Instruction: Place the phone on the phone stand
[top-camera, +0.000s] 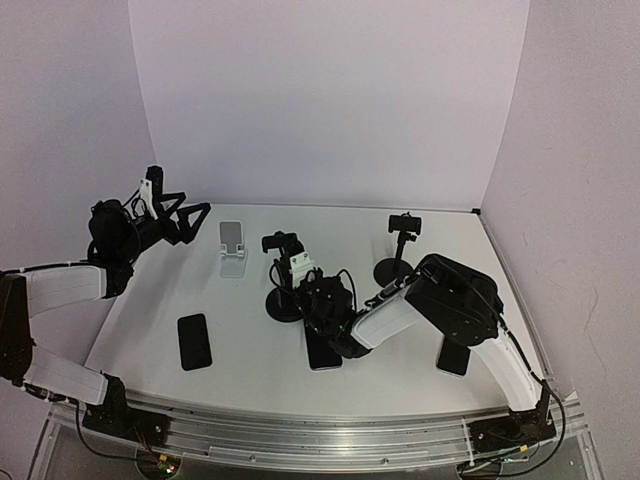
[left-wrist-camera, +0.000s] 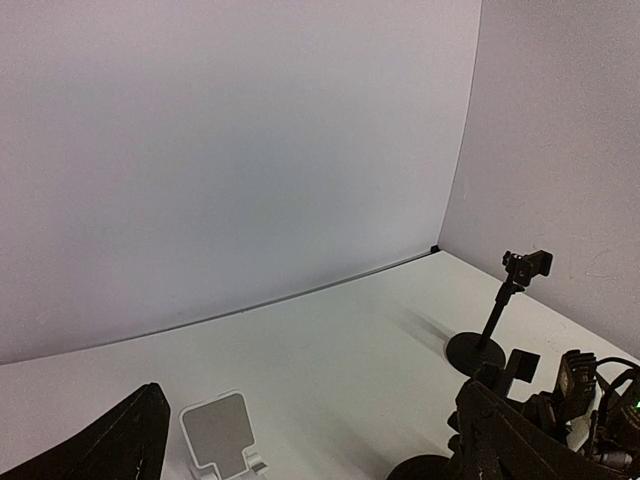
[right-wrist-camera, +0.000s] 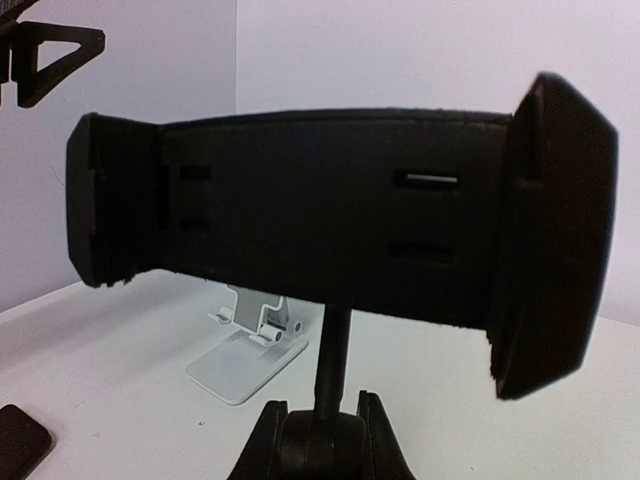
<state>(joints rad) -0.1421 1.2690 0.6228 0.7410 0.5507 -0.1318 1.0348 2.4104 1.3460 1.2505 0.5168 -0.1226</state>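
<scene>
A black phone stand (top-camera: 283, 300) with a round base and a clamp head (right-wrist-camera: 320, 225) stands mid-table. My right gripper (top-camera: 300, 283) is low beside it; in the right wrist view (right-wrist-camera: 323, 432) its fingers close on the stand's pole. A black phone (top-camera: 322, 352) lies flat just in front of the stand, partly under my right arm. My left gripper (top-camera: 185, 205) is raised at the far left, open and empty; it also shows in the left wrist view (left-wrist-camera: 310, 425).
A white folding stand (top-camera: 232, 250) sits at the back left and shows in both wrist views (left-wrist-camera: 218, 432) (right-wrist-camera: 245, 355). A second black pole stand (top-camera: 400, 245) is at the back right. Other phones lie at front left (top-camera: 194, 341) and front right (top-camera: 453, 357).
</scene>
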